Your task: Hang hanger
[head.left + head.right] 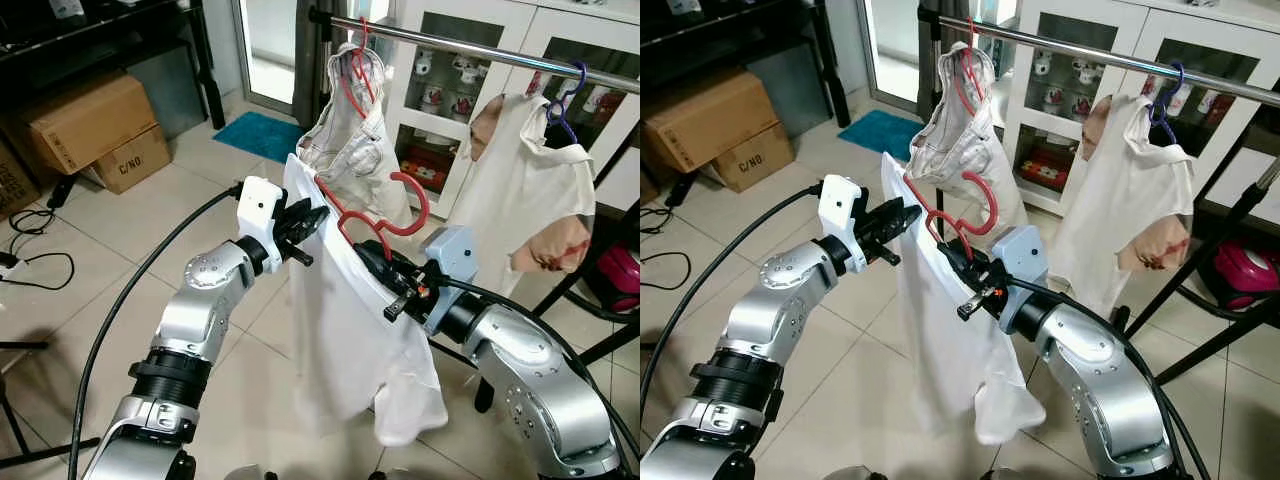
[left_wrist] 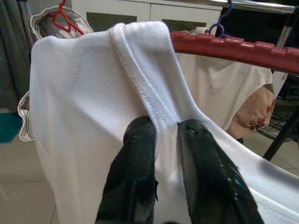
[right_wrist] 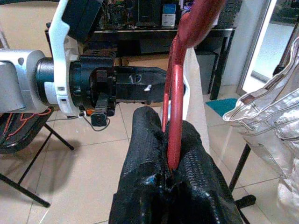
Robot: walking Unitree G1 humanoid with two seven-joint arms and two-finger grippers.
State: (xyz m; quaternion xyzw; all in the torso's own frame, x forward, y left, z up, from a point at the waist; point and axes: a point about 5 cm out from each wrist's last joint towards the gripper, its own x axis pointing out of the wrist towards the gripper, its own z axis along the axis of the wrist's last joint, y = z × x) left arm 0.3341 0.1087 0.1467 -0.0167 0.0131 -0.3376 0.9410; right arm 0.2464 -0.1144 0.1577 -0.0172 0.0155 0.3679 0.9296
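Your right gripper (image 3: 172, 154) has its two black fingers clamped on the red hanger (image 1: 385, 222), pinching the red wire just below its hook. Your left gripper (image 2: 161, 130) has its two fingers slightly apart at the seam of the white garment (image 1: 340, 330), at the shoulder where the cloth drapes over the hanger's ribbed red arm. The hanger sits between your two grippers, held in the air below the metal rail (image 1: 470, 47) and not hooked onto it; the white garment hangs down from it toward the tiled floor (image 1: 120, 230).

On the rail you have two garments already up: one pale garment on a second red hanger (image 1: 355, 65), just behind the one you hold, and one cream shirt (image 1: 525, 190) on a purple hanger (image 1: 562, 100) farther to your right. That makes three hangers in all, two red and one purple.

Behind the rail stands a white glass-fronted cabinet (image 1: 440, 90). To your left lie two cardboard boxes (image 1: 95, 130) and a teal mat (image 1: 262, 135).
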